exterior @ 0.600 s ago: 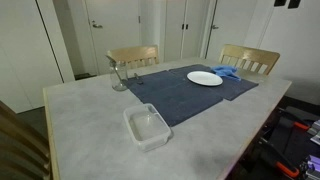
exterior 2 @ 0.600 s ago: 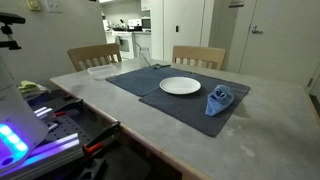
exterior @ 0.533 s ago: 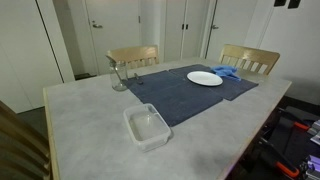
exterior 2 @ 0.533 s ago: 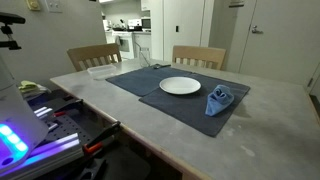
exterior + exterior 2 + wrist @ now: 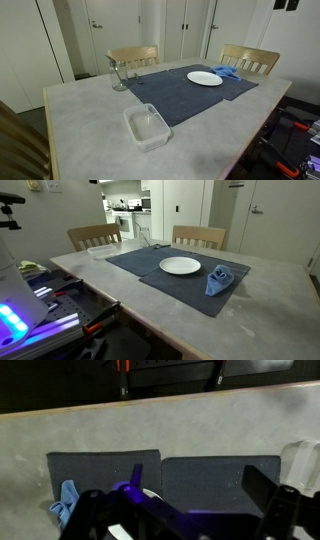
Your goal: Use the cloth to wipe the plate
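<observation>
My pincer (image 5: 185, 512) hangs spread wide, gripping nothing, over the grey table (image 5: 150, 430). In both exterior views the white plate (image 5: 205, 78) sits on the dark blue mats (image 5: 150, 260), with the crumpled blue cloth (image 5: 218, 278) just beside it.

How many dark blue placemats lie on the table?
2. They lie side by side: one placemat carries the blue cloth; the other placemat lies toward the clear container. None seems hidden.
</observation>
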